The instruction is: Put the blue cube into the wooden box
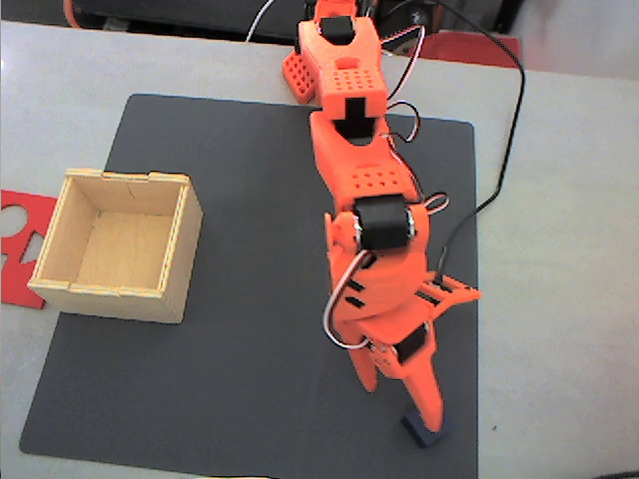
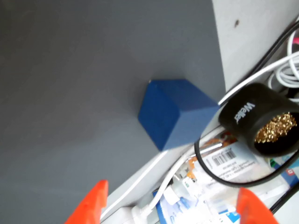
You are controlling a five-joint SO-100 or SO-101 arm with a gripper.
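Observation:
The blue cube (image 1: 423, 431) sits on the dark mat near its front right corner, partly covered by one orange finger in the fixed view. In the wrist view the blue cube (image 2: 175, 112) lies beyond and between the two orange fingertips (image 2: 91, 205), which stand wide apart. My gripper (image 1: 401, 402) (image 2: 170, 207) is open and hangs low right above the cube, holding nothing. The wooden box (image 1: 165, 289) stands open-topped and empty at the mat's left side, far from the gripper.
A dark grey mat (image 1: 250, 399) covers the pale table. A flat red cut-out sheet (image 1: 15, 249) lies left of the box. Past the mat edge near the cube, the wrist view shows a black Weller tin of brass wool (image 2: 261, 123), white cables (image 2: 261, 74) and papers.

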